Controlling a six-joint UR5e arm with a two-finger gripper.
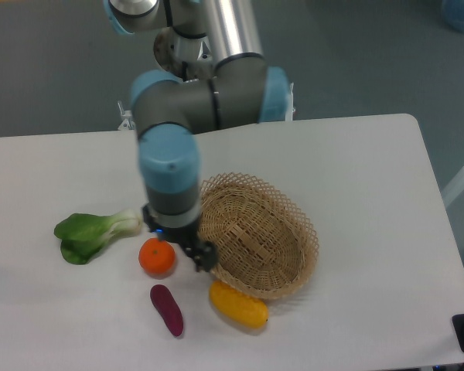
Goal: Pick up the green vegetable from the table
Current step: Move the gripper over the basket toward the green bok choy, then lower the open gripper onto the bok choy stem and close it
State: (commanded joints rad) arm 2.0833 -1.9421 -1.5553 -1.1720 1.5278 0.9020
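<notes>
The arm's gripper was in plain view, its jaws distinguishable, and covered the wicker basket's (282, 232) left rim and the orange's (156, 258) top.

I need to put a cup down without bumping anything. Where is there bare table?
The table is bare right of the basket and behind the bok choy. It is crowded at front centre: orange, sweet potato, yellow fruit and gripper.
</notes>
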